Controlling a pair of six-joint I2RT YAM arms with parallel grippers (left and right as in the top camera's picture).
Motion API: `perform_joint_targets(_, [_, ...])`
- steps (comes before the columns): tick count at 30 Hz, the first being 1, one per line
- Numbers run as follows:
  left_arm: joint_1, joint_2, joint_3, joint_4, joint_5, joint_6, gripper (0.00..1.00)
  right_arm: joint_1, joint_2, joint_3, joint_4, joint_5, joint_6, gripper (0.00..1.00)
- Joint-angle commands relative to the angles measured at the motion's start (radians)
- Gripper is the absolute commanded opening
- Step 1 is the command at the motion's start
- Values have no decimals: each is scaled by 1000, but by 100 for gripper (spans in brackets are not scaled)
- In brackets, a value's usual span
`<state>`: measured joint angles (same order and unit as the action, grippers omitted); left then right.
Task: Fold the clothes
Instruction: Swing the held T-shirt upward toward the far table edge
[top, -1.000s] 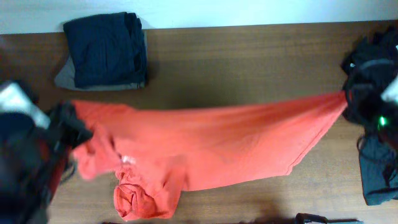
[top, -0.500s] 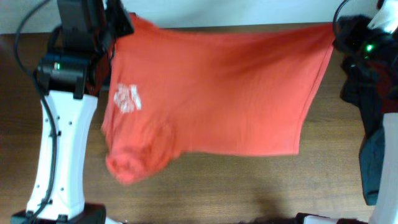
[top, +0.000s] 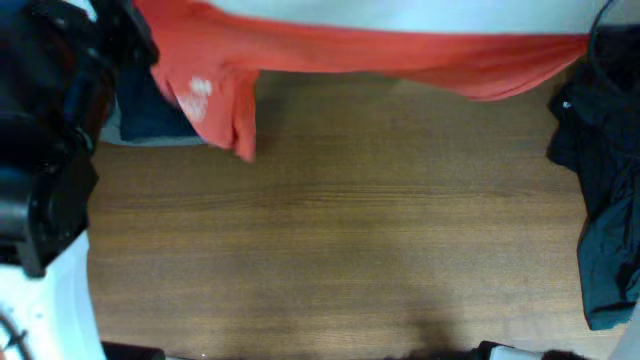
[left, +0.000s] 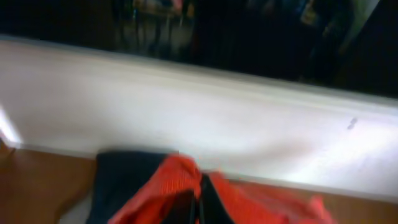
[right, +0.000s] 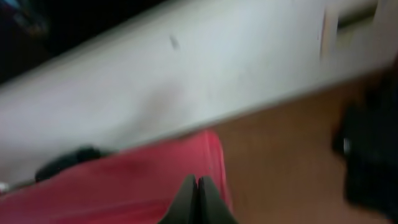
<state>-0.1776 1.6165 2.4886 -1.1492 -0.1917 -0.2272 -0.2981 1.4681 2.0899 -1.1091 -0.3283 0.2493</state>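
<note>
The shirt (top: 400, 55) has swung up and back, now stretched taut along the surface's (top: 350, 230) far edge. The left tool (left: 199, 198) and right tool (right: 198, 190) are each clamped on an end of it.

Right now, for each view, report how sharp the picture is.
Overhead: the table grain is sharp, but the stretched orange-red T-shirt and the left arm are motion-smeared. Left wrist: soft throughout, the wall washed pale. Right wrist: the most blurred, streaked diagonally.
</note>
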Motion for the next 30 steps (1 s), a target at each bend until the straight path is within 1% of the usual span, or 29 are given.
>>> perform_joint_targets(1, [2,99,-50,-83,-7,11,1,-3,68,-15,-63,-1,-8,4])
perform_joint_targets(4, [2,151,-81,-153,-7,-35,1,-3,107,-15,-117,-1,-8,4])
perform_joint_targets(7, [2,200,-87,-190,-7,-79,1,-3,125,-15,-140,0,-9,4])
perform_joint_targets(16, [2,224,-88,-180,-7,-79,1,-3,122,-15,-155,98,-32,4])
perform_joint_targets(20, [2,222,-87,-182,-7,-79,1,-3,122,-15,-156,101,-32,4])
perform_joint_targets(22, [2,211,-83,-192,-7,-88,1,-3,120,-15,-158,101,-32,4])
perform_joint_targets(25, [2,171,-73,-224,-7,-132,1,-3,97,-14,-168,101,-31,4])
perform_joint_targets(30, [1,31,-70,-258,-14,-154,1,-3,2,-14,-170,101,-31,4])
